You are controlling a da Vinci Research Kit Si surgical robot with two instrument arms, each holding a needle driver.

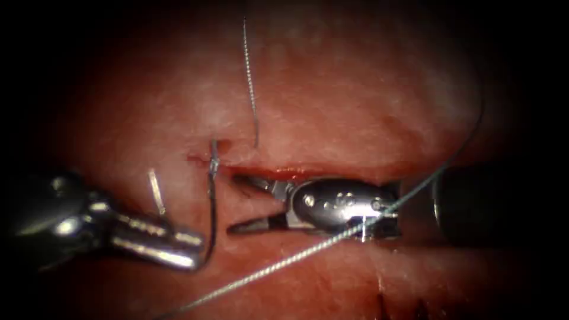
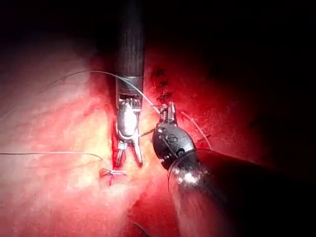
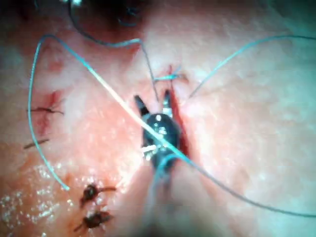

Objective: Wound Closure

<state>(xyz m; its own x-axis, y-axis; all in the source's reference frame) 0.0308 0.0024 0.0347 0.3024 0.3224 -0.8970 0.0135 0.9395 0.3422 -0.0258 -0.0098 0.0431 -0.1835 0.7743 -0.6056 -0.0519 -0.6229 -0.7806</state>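
My right tool [image 1: 237,202] lies along the cut [image 1: 332,172] with its jaws open and nothing between them; the upper jaw rests at the cut's red edge. It appears again in the left wrist view [image 2: 127,160] and in its own view [image 3: 154,101]. A tied knot [image 1: 213,163] sits at the cut's left end. The needle's dark curve shows between it and the tip of my left tool [image 1: 195,255], which is shut on the needle. One end of the needle [image 1: 156,192], a pale sliver, stands out from the left jaws, outside the tissue.
A long pale thread [image 1: 296,258] crosses the right tool's body and runs off to the upper right. Another strand [image 1: 250,83] hangs from above to the cut. Finished dark stitches [image 3: 91,192] lie further along the tissue [image 1: 355,89]. Red fluid lines the cut.
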